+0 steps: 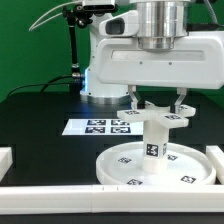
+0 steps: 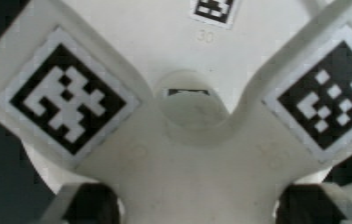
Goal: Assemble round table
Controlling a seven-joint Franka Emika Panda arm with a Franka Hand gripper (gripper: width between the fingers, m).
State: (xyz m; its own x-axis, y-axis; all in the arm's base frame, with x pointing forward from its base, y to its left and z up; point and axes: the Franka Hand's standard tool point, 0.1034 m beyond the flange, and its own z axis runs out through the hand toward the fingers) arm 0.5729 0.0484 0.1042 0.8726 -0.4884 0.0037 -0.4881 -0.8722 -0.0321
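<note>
A: Start at the end effector point(image 1: 156, 110). What is it doing?

B: It hangs straight down over the round disc point(image 1: 120, 170), its two fingers on either side of the cross-shaped foot point(image 1: 160, 117), which sits on top of the cylinder leg point(image 1: 154, 146). I'd judge it clenched on the foot, though the exterior view is too coarse to show contact outright. In the wrist view the foot point(image 2: 182, 100) fills the picture, two tagged arms spreading away from a central hub, with the dark pads point(image 2: 84, 203) at the picture's edge.

A: So which step is this?

B: By my reading, fitting the foot onto the leg. The leg stands upright near the disc's centre, so that joint looks done already. The next move probably calls for keeping the foot square to the leg's axis and turning or pressing it home without tipping the leg.

A: Where is everything on the desk point(image 1: 40, 120)?

B: Taking the disc as the clock's centre in the exterior view, the marker board point(image 1: 98, 127) lies at about ten o'clock and the border rails point(image 1: 50, 198) run past six o'clock.

A: Counts?

B: One disc, one leg, one foot, one end effector, one marker board. The rails are cropped; I cannot count them.
</note>
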